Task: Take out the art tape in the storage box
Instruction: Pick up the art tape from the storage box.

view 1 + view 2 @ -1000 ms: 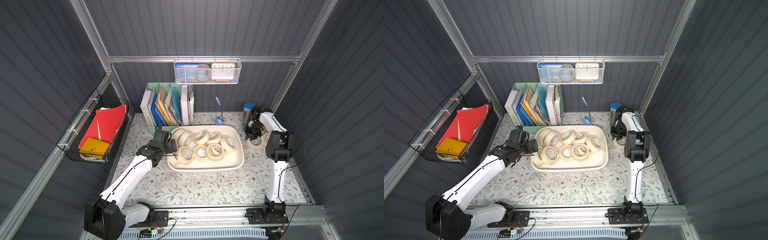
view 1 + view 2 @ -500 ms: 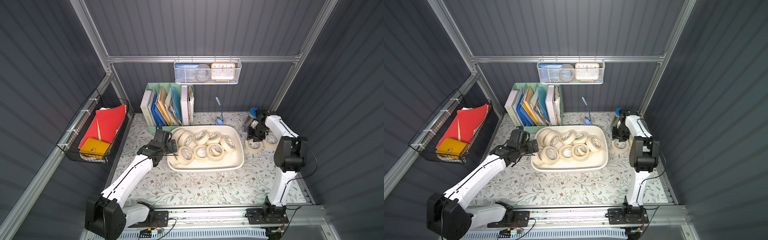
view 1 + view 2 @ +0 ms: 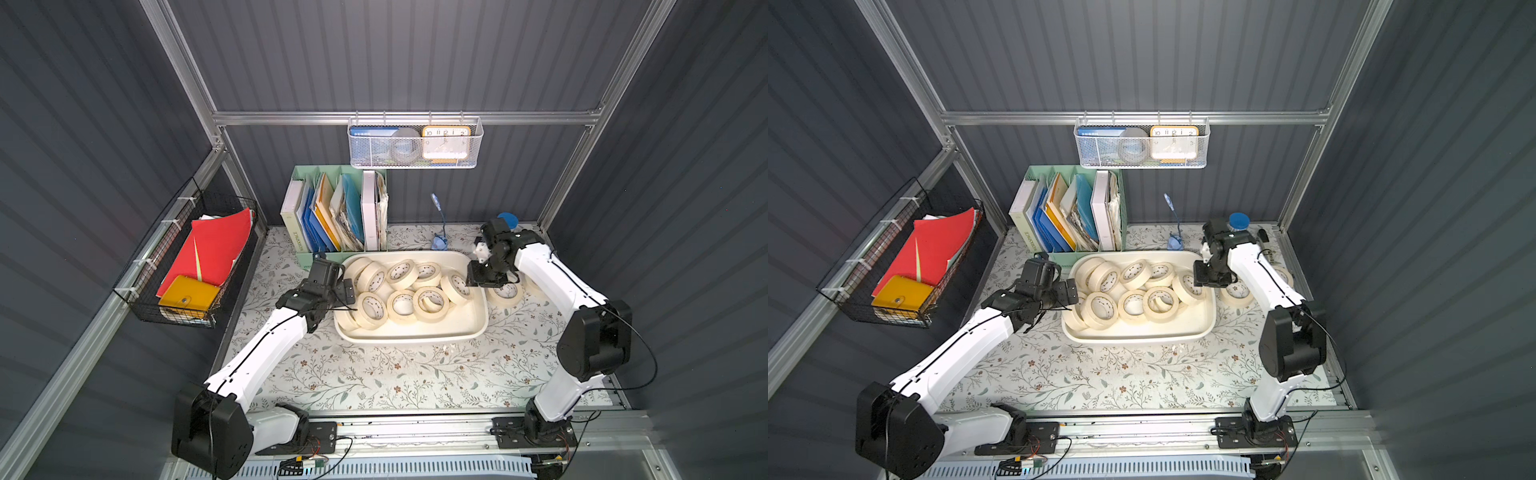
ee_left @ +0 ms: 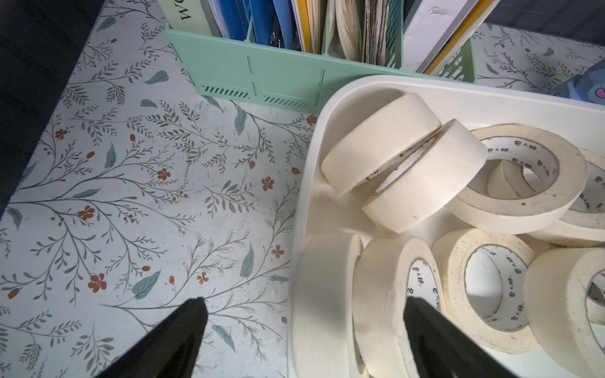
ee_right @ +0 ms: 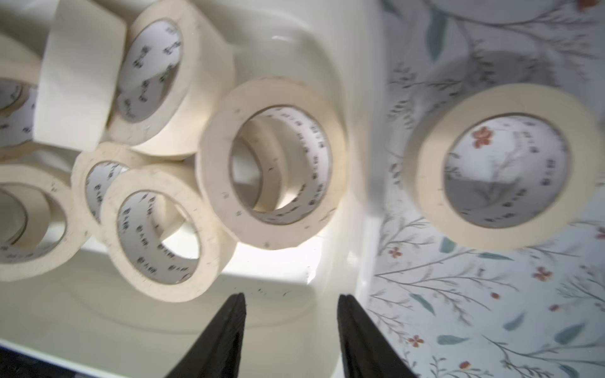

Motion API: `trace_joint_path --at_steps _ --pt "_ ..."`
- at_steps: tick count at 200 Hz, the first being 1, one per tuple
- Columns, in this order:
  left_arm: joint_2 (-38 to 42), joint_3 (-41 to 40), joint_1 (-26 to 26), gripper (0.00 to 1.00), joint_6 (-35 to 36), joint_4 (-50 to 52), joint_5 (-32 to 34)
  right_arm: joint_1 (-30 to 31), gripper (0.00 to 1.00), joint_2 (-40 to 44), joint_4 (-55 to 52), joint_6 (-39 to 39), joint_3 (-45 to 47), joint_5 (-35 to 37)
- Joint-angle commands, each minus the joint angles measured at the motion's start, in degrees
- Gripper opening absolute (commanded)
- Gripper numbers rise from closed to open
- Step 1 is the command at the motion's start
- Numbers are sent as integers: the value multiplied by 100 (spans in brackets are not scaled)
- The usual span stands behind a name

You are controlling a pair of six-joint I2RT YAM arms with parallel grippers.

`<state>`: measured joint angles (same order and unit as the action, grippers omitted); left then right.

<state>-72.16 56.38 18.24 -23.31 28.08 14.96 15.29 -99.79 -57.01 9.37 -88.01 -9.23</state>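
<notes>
Right jaws opened, moved over storage box [image 3: 440,323]

Left arm [image 3: 266,349] and right arm [image 3: 552,274] extended; left jaws spread wide, right jaws partly spread, empty.

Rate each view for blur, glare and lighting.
Right wrist view: motion-blurred, the art tape roll outside smeared, glare on the storage box floor. Left wrist view: sharp, core print on the boxed art tape legible. Both top views: crisp; floral tabletop bright, walls dim.
</notes>
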Motion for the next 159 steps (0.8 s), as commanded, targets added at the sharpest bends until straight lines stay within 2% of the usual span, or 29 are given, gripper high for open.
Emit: trace_joint_path --at_steps 1,51,101,159 --pt "-70 -12 22 100 -21 -26 -68 163 52 -82 239 127 32 -438" --pt "42 -65 24 100 -59 34 -42 211 52 -648 865 -231 58 -969" --pt "80 -64 22 100 -55 104 18 211 60 -975 1298 -367 243 -929" --pt "27 -66 30 100 -69 51 -38 197 59 -1062 1524 -439 480 -808"
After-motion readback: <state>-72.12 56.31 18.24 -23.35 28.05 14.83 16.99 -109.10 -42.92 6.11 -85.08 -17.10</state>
